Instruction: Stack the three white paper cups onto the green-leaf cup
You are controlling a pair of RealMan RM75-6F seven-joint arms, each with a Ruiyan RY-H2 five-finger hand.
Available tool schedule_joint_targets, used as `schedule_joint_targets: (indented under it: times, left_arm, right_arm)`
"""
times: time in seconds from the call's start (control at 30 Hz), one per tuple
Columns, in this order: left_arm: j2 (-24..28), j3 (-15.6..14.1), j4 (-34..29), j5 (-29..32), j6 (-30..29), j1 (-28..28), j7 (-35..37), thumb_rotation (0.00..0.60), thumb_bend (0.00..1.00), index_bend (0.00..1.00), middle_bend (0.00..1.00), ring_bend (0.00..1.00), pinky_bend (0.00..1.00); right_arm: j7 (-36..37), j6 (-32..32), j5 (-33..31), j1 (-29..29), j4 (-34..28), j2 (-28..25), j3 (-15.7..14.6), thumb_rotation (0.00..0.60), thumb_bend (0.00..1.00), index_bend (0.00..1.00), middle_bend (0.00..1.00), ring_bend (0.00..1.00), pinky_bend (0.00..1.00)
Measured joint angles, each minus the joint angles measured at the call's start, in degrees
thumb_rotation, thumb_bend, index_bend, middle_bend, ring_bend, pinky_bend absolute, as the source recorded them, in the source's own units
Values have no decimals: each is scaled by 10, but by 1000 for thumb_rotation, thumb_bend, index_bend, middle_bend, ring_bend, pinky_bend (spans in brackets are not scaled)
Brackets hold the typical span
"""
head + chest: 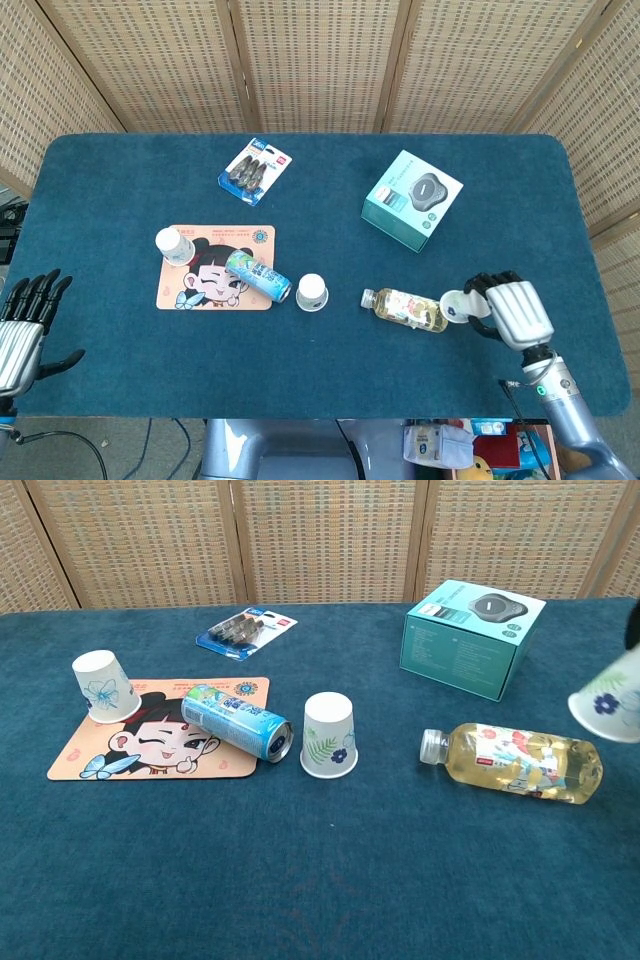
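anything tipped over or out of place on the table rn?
Two things lie on their sides: the drink can, half on the cartoon mat, and the clear bottle right of it. Its cap is on and nothing looks spilled. The cups on the table stand upside down; the right hand holds another cup tilted.
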State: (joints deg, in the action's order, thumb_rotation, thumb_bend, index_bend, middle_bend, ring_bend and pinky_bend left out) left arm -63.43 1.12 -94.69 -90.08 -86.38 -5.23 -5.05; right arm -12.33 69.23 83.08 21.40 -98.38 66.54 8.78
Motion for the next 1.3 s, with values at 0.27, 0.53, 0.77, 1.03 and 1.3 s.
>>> schedule_joint_targets:
  times: [0.27, 0.53, 0.77, 1.03, 1.3]
  left_arm:
    - [4, 5, 1, 15, 15, -6, 11, 600, 153, 0, 0, 0, 0]
    - [5, 7, 2, 22, 22, -11, 14, 600, 153, 0, 0, 0, 0]
    - [4, 8, 5, 28, 28, -13, 14, 600, 153, 0, 0, 0, 0]
    - [8, 10, 5, 34, 31, -15, 25, 600, 153, 0, 0, 0, 0]
    - [11, 10, 7, 37, 34, -17, 33, 600, 152, 0, 0, 0, 0]
  right_arm:
    - [-47, -90, -38, 106, -75, -9, 56, 600, 539, 541, 578, 479, 395]
    - [-163, -145, -130, 200, -92, 50, 83, 600, 539, 541, 576, 479, 395]
    - [-230, -168, -216, 276, -53, 125, 93, 600, 539, 541, 571, 479, 396]
    - [-282, -157, -266, 323, -16, 174, 83, 600, 539, 541, 571, 479, 396]
    - [-294, -138, -276, 341, -2, 191, 71, 600, 539, 541, 571, 479, 396]
